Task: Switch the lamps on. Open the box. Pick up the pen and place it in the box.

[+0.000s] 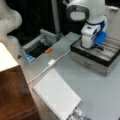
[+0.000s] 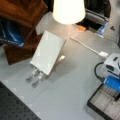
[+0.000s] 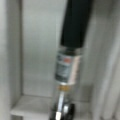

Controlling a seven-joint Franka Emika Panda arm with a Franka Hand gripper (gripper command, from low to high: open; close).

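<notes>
The pen (image 3: 70, 57) fills the wrist view close up: black upper barrel, clear-and-silver labelled middle, metal tip pointing to the view's bottom. Behind it lies the pale grey lining of one long compartment of the box (image 3: 37, 50), with divider walls on either side. Whether the pen rests on the lining or hangs above it cannot be told.

In both front views the box (image 1: 100, 62) (image 2: 100, 100) stands open on the grey table (image 1: 95, 92). The gripper (image 1: 93, 45) is down inside it; whether it grips the pen or has let go cannot be told.

In a front view the lamp (image 2: 68, 11) glows, lit. A notebook (image 1: 56, 96) lies well apart from the box, and a white cable runs up to the box's edge.
</notes>
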